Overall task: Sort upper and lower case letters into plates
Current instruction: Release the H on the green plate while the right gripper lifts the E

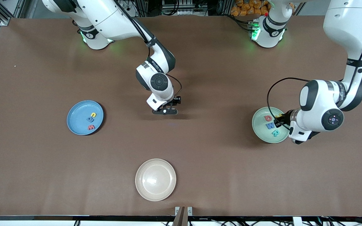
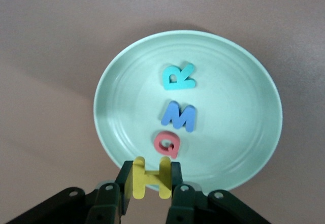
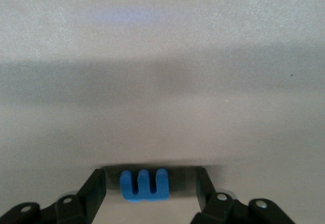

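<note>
Your left gripper [image 2: 151, 193] hangs over the rim of the mint green plate [image 1: 259, 131], at the left arm's end of the table. Its jaws are pinched on a yellow H [image 2: 151, 177], held on edge between the fingers. Three capitals already lie in that plate in a row: a teal R [image 2: 178, 76], a blue M [image 2: 179, 115] and a red Q [image 2: 166, 142].

Your right gripper [image 3: 150, 196] is low over bare table near the middle, with a small blue m [image 3: 144, 186] sitting between its fingers. The fingers stand apart, with gaps on both sides of the letter — nothing is gripped yet. Whether the letter lies flat on the table is hard to judge from the wrist view.

The light blue plate [image 1: 75, 124], at the right arm's end, holds a yellow letter [image 1: 93, 115], a blue letter [image 1: 90, 119] and a red letter [image 1: 91, 127]. The cream plate [image 1: 155, 179] lies nearest the front camera and is not a target.

Hazards from here:
- Release the H at the rim and it may tip out onto the table, or land on the Q. Move it over bare plate first.
- Close the right jaws off-centre and the thin letter may skid or flip out — centre it.
- Carry the m to the light blue plate only.
</note>
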You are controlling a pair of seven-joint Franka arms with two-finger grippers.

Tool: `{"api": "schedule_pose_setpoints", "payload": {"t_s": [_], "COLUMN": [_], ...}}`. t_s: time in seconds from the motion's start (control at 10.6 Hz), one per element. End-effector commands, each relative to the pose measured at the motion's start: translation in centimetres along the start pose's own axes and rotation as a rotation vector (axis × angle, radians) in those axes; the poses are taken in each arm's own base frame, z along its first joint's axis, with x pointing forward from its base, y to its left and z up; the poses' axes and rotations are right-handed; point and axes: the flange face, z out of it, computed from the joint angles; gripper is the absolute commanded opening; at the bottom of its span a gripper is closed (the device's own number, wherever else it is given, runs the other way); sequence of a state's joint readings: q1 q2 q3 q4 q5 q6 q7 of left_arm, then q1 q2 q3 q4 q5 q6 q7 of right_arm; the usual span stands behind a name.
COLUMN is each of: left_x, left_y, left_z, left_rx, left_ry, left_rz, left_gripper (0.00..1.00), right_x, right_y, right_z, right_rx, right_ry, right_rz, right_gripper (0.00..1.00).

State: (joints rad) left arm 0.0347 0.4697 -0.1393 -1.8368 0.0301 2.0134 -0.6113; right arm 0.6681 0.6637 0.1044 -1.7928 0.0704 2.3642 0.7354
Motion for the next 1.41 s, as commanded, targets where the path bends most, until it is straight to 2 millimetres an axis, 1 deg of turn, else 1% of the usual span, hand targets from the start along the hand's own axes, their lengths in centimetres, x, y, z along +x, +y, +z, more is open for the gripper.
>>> {"api": "schedule_pose_setpoints", "payload": {"t_s": [0.0, 0.09, 0.19, 0.28, 0.38, 0.47, 0.56, 0.66, 0.85, 0.94, 1.03, 1.13, 1.22, 1.31], "left_x": [-0.4, -0.1, -0.1, -0.1, -0.1, -0.2, 0.2, 0.1, -0.9, -1.7, -2.7, -3.5, -4.0, -4.6], "left_y": [-0.6, -0.6, -0.5, -0.5, -0.4, -0.3, -0.4, -0.4, -0.3, -0.2, -0.2, -0.3, -0.7, -1.2], "left_z": [-0.1, 0.1, 0.1, -0.2, -0.7, -1.9, -3.2, -3.9, -8.1, -10.7, -14.2, -17.7, -20.2, -23.0], "left_rx": [0.0, -0.008, -0.008, -0.011, -0.014, -0.019, -0.027, -0.028, -0.039, -0.035, -0.029, -0.026, -0.033, -0.046], "left_ry": [0.04, 0.048, 0.049, 0.055, 0.06, 0.078, 0.091, 0.095, 0.133, 0.133, 0.133, 0.13, 0.128, 0.153], "left_rz": [0.035, 0.032, 0.034, 0.037, 0.042, 0.07, 0.098, 0.11, 0.121, 0.129, 0.135, 0.143, 0.181, 0.226], "left_gripper": [0.23, 0.93, 1.0, 1.0, 1.0, 1.0, 1.0, 1.0, 1.0, 1.0, 1.0, 1.0, 1.0, 1.0], "right_x": [-0.5, -0.6, -0.6, -0.6, -0.6, -0.8, -0.8, -0.8, -0.4, 0.0, 0.7, 1.8, 2.8, 4.2], "right_y": [-0.4, -0.5, -0.5, -0.5, -0.6, -0.7, -0.7, -0.7, -0.4, -0.1, 0.4, 1.4, 2.3, 4.3], "right_z": [0.0, 0.0, 0.0, 0.0, 0.0, 0.0, 0.1, 0.1, -0.2, -0.7, -1.5, -2.4, -3.7, -4.8], "right_rx": [-0.01, -0.01, -0.01, -0.01, -0.01, -0.01, -0.011, -0.012, -0.013, -0.01, -0.018, -0.037, -0.055, -0.066], "right_ry": [0.02, 0.02, 0.02, 0.02, 0.022, 0.022, 0.021, 0.02, 0.015, 0.014, 0.004, -0.027, -0.053, -0.077], "right_rz": [0.008, 0.007, 0.007, 0.007, 0.007, 0.004, 0.004, 0.004, 0.014, 0.035, 0.049, 0.067, 0.086, 0.084], "right_gripper": [0.7, 0.63, 0.55, 0.48, 0.36, 0.26, 0.17, 0.09, 0.09, 0.09, 0.09, 0.09, 0.09, 0.09]}}
